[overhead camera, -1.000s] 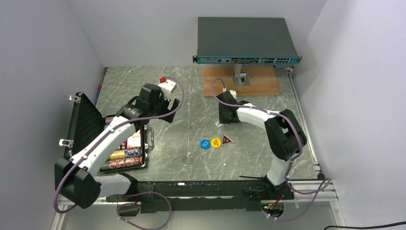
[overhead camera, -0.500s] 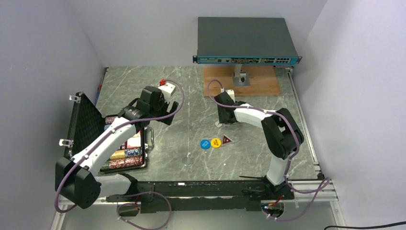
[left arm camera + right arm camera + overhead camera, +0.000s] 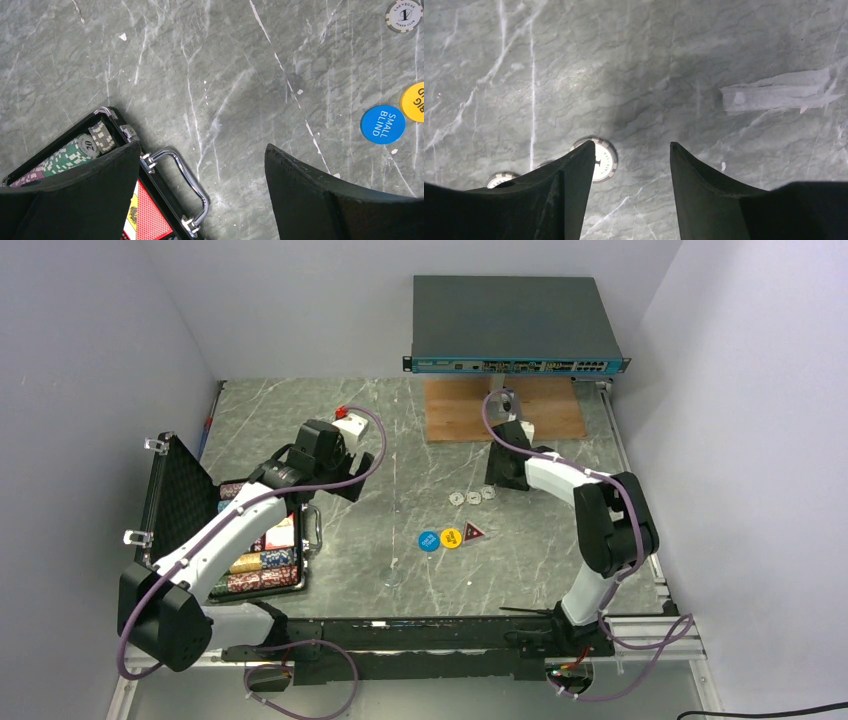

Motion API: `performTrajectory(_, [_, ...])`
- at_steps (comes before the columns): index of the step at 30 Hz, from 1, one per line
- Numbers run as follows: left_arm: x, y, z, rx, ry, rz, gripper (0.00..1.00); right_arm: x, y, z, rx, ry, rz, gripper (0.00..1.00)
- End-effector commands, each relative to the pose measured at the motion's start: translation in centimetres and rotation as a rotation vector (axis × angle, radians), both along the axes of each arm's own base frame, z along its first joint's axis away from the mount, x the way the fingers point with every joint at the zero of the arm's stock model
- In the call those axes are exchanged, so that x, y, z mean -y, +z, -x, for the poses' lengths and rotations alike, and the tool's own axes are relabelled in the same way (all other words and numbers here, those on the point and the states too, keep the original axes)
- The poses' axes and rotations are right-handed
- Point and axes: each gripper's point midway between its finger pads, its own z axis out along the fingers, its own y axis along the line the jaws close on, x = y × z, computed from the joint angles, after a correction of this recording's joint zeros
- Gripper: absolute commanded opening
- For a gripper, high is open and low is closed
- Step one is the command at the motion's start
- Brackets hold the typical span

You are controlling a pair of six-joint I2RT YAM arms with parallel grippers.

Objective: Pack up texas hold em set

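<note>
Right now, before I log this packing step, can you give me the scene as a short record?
case: open at the table's left, chip rows inside
loose pieces: blue disc, yellow disc, red triangular token in a row; three silvery chips behind them
left end effector: open, empty, above the case handle
right end effector: open, empty, beside the silvery chips
</note>
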Motion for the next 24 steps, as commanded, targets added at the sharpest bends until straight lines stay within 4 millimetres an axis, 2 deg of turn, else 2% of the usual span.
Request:
performTrajectory(1, [0.4,1.4,-0.6,0.031,-0.010,0.016,0.95,-0.9,0.4,-0.9,0.021,-0.040,-0.098,0.62])
performTrajectory(3, [0.4,1.3,-0.6,0.029,-0.010,0.014,0.95,-1.1,0.0,-1.0,0.001,-0.052,-0.097,0.68])
performTrajectory(9, [0.5,1.2,-0.5,0.020,-0.014,0.015,0.95,-1.4,-0.6,-1.1,-0.031,-0.138,-0.067,0.68])
performTrajectory(12, [0.5,1.2,-0.5,0.019,-0.015,0.016,0.95,-2.5,-1.6,-0.1,-0.080,-0.172,-0.022,0.69])
performTrajectory(17, [0.4,1.1,-0.5,0.017,-0.011,0.012,0.95,-1.7,-3.2,1.0,-0.122,-0.247,0.029,0.67])
performTrajectory(24, [0.5,1.1,-0.5,0.012,-0.014,0.012,0.95,-1.4,-2.8,2.5,-0.122,-0.248,0.000,0.62])
